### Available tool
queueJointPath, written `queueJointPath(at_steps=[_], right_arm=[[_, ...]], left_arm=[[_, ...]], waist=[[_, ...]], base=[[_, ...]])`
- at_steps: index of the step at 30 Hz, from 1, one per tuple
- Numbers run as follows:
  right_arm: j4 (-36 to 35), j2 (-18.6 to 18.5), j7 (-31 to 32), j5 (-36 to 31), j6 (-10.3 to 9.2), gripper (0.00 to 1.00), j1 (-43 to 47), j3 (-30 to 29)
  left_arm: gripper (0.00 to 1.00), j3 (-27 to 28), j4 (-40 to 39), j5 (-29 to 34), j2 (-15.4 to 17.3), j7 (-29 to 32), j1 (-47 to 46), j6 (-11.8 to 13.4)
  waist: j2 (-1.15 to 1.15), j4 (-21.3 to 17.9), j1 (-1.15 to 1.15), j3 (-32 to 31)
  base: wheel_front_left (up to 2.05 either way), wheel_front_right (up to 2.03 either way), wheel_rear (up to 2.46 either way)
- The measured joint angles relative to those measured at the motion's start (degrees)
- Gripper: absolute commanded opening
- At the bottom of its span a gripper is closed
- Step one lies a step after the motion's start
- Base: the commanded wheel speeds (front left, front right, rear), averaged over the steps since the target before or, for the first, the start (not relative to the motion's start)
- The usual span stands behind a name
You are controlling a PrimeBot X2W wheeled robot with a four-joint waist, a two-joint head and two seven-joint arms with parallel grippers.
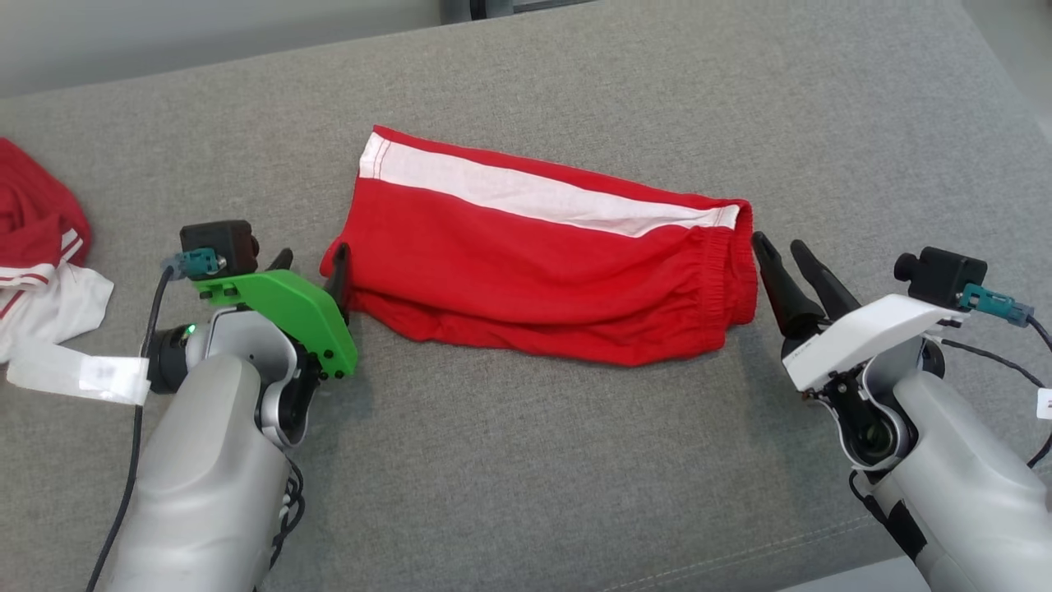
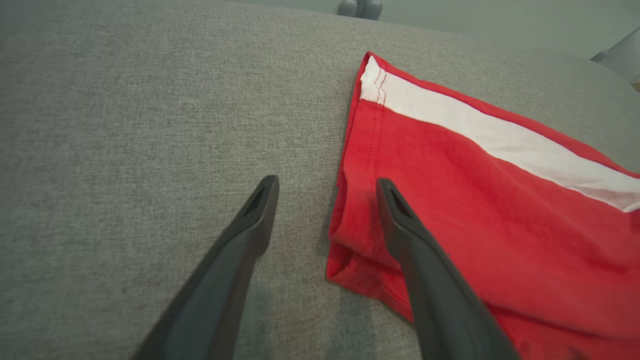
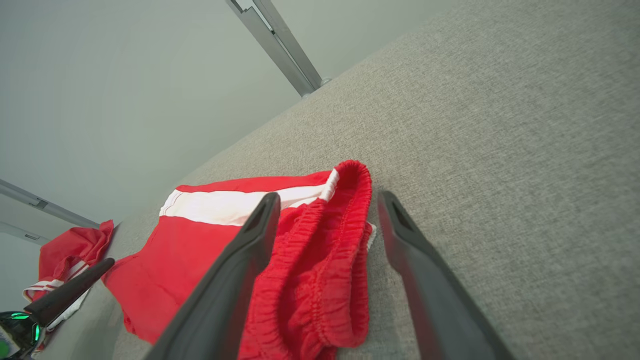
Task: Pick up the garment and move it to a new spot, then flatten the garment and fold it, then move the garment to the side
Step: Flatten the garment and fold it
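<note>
Shorts [image 1: 534, 263], red with a white stripe [image 1: 526, 193], lie folded lengthwise in the middle of the grey cushion [image 1: 526, 460], with the hem [image 2: 357, 150] to the left and the elastic waistband [image 3: 345, 215] to the right. My left gripper [image 2: 326, 182] stands spread wide at the hem. One finger lies over the red cloth just inside the edge, though I cannot tell whether it touches, and the other is over bare cushion beside it. My right gripper [image 3: 327, 196] is spread just as wide at the other end, just beyond the bunched waistband. Neither hand has any cloth pinched.

I judge the fold is in, and that I am placed to take both ends, either for a further fold or to carry the bundle aside. To do it well, each lower finger should slide under all the layers, not just the top one. At the left near corner the layers gape, so I should go in low against the cushion there. Both hands should close together and lift level, or the fold may slip open. The thick waistband should hold firmly, but the thin hem may slide out. Another red and white garment [image 1: 33, 222] lies well off to the left, and I should keep clear of it.
</note>
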Motion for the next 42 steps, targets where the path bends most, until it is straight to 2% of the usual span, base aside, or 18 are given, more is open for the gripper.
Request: queueJointPath(at_steps=[14,15,16,18,23,34,37,42], right_arm=[[-2.2,0.2,0.1,0.0,0.00,1.00,1.8,1.0],[-2.3,0.0,0.1,0.0,0.00,1.00,1.8,0.9],[-2.5,-0.1,0.1,0.0,0.00,1.00,1.8,0.8],[-2.8,-0.2,0.1,0.0,0.00,1.00,1.8,0.7],[-3.0,-0.7,-0.5,0.0,-0.01,1.00,2.4,0.0],[-3.0,-2.2,-1.3,0.0,-0.64,1.00,5.1,-1.6],[-2.6,-2.2,-1.3,0.1,-1.22,1.00,6.4,-1.9],[-1.3,-2.1,-1.4,1.9,-3.76,1.00,7.8,-3.7]], left_arm=[[1.00,-1.0,2.8,-1.8,-0.4,2.5,2.9,0.0],[0.92,-1.1,2.9,-1.8,-0.4,2.4,2.8,0.0],[0.44,-1.2,3.0,-1.8,-0.4,2.4,2.8,0.0],[0.00,-1.5,3.0,-1.8,-0.4,2.2,2.8,0.0],[0.00,-3.2,3.0,-1.7,-0.5,1.9,2.8,-0.2],[0.00,-5.7,-0.2,-2.2,-0.5,-1.3,7.2,-2.7],[0.00,-6.9,-2.2,-4.7,-0.5,-2.5,9.4,-3.6],[0.00,-10.6,-5.9,-8.3,-0.5,-3.1,13.5,-4.6]], waist=[[0.00,-2.5,0.00,-1.3],[0.00,-2.6,0.00,-1.2],[0.00,-2.6,0.00,-1.2],[0.00,-2.7,0.00,-1.2],[0.00,-2.3,0.00,-1.4],[0.00,0.9,0.00,-3.2],[0.00,2.1,0.00,-3.8],[0.00,4.4,0.00,-5.1]], base=[[0.00,0.00,0.00],[0.00,0.00,0.00],[0.00,0.00,0.00],[0.00,0.00,0.00],[0.00,0.00,0.00],[0.00,0.00,0.00],[0.00,0.00,0.00],[0.00,0.00,0.00]])
